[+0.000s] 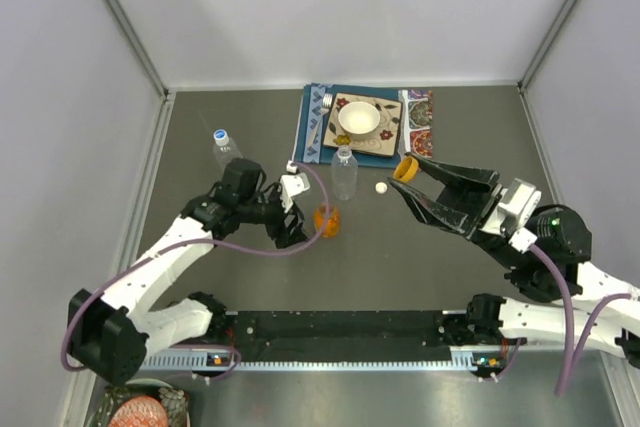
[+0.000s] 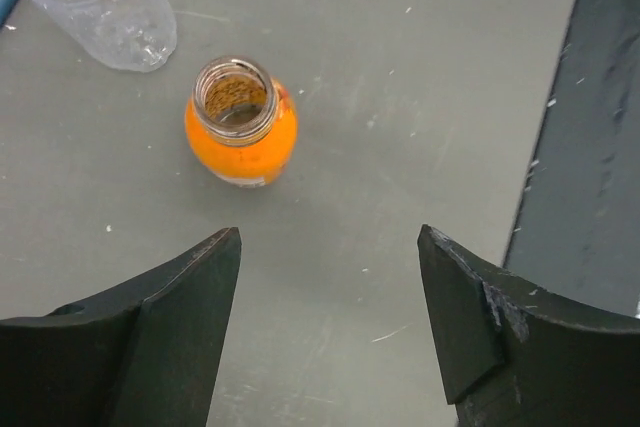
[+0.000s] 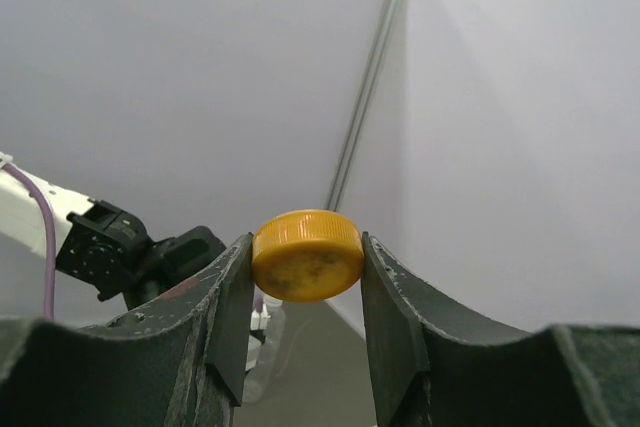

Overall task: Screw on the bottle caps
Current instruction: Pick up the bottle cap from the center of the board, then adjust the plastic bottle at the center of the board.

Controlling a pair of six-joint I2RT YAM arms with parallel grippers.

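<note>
The squat orange bottle (image 1: pixel 327 219) stands open-mouthed at mid table, also in the left wrist view (image 2: pixel 240 137). My left gripper (image 1: pixel 298 212) is open and empty just left of it, its fingers (image 2: pixel 330 232) short of the bottle. My right gripper (image 1: pixel 405 177) is shut on the orange cap (image 1: pixel 406 168), held raised to the right of the bottles; the cap (image 3: pixel 307 255) sits tilted between the pads. A clear bottle (image 1: pixel 344 172) stands uncapped behind the orange one. A second clear bottle (image 1: pixel 225 149) at the left wears a blue-and-white cap. A white cap (image 1: pixel 381 187) lies on the table.
A white bowl (image 1: pixel 358 119) sits on a patterned plate on a blue mat (image 1: pixel 310 132) at the back, with a fork beside it. Grey walls close in the table on three sides. A black rail (image 1: pixel 340 332) runs along the near edge.
</note>
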